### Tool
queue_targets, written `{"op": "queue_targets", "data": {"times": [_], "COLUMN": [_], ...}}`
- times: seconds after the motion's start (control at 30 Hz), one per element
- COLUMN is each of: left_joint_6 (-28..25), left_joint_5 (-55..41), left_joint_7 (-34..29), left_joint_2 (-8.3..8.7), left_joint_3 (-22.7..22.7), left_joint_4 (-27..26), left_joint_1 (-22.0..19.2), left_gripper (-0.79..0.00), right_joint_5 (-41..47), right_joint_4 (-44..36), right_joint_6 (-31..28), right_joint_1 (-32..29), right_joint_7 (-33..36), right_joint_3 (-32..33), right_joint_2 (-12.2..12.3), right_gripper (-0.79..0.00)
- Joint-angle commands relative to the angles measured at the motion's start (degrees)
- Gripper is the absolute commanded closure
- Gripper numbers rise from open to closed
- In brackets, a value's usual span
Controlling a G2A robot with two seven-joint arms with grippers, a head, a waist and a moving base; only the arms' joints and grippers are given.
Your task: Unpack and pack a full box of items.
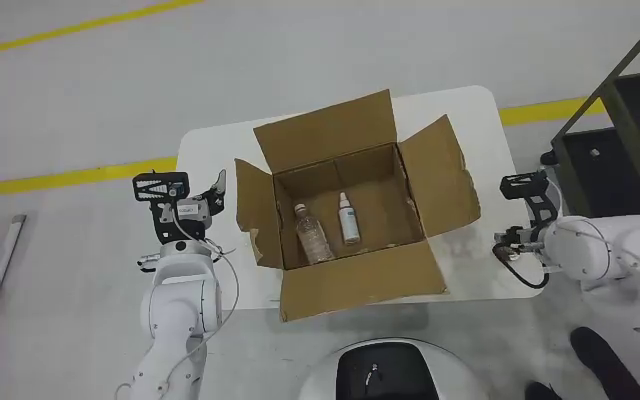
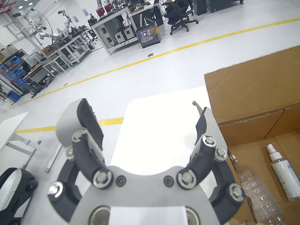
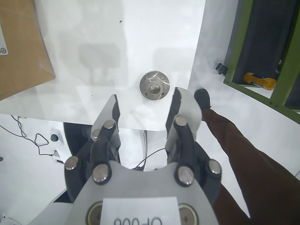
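Nearest the robot, the left gripper (image 2: pixel 144 112) hangs at the left edge of the white rectangular table (image 1: pixel 215 150), just beside the box's left flap. Its two ribbed fingers are spread wide with nothing between them. The right gripper (image 3: pixel 145 108) hovers at the table's right edge, its fingers likewise apart and empty. Just past its fingertips a round silver metal flange with a raised hub (image 3: pixel 154 88) lies flat on the bare tabletop, apart from the box's right flap.

Between the arms sits the brown cardboard box (image 1: pixel 360 280), all four flaps folded outward. Two things lie on their sides on its floor, near each other but not touching. A clear plastic bottle (image 1: pixel 312 233) is on the left and a white spray bottle (image 1: pixel 348 220) is to its right, both with caps toward the far wall. The rest of the box floor is bare cardboard. Beyond the table a yellow floor line (image 1: pixel 80 178) runs across.

With one item out and two inside, the work looks partway through. Whether this is the unpacking or the repacking phase cannot be told. Either way, at least one single move appears to remain for these items.
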Motion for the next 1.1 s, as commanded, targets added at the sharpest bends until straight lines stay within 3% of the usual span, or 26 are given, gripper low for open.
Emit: {"op": "queue_targets", "data": {"times": [0.0,0.2,0.6,0.67,0.73,0.93,1.0,1.07], "left_joint_6": [0.0,0.0,0.0,0.0,0.0,0.0,0.0,0.0], "left_joint_5": [0.0,0.0,0.0,0.0,0.0,0.0,0.0,0.0], "left_joint_7": [0.0,0.0,0.0,0.0,0.0,0.0,0.0,0.0], "left_joint_2": [0.00,0.00,0.00,0.00,0.00,0.00,0.00,0.00], "left_joint_3": [0.0,0.0,0.0,0.0,0.0,0.0,0.0,0.0], "left_joint_4": [0.0,0.0,0.0,0.0,0.0,0.0,0.0,0.0], "left_joint_1": [0.0,0.0,0.0,0.0,0.0,0.0,0.0,0.0], "left_gripper": [-0.785,-0.785,-0.785,-0.785,-0.785,-0.785,-0.785,-0.785], "right_joint_5": [-0.1,-0.1,-0.8,-0.6,-0.1,0.1,0.6,0.3], "right_joint_4": [0.0,0.0,4.8,6.1,7.4,10.1,10.6,10.8], "right_joint_6": [0.0,0.0,-7.6,-8.4,-9.6,-10.2,-9.4,-9.1], "right_joint_1": [0.0,0.0,3.1,3.8,4.6,6.4,7.0,7.6], "right_joint_7": [0.0,0.0,0.0,0.0,0.0,0.0,0.0,0.0], "right_joint_3": [0.0,0.0,-0.2,-0.5,-1.5,-5.6,-6.4,-7.3], "right_joint_2": [0.0,0.0,0.9,1.2,1.7,3.2,3.7,4.2], "right_gripper": [-0.785,-0.785,-0.785,-0.471,-0.308,-0.397,-0.529,-0.520]}}
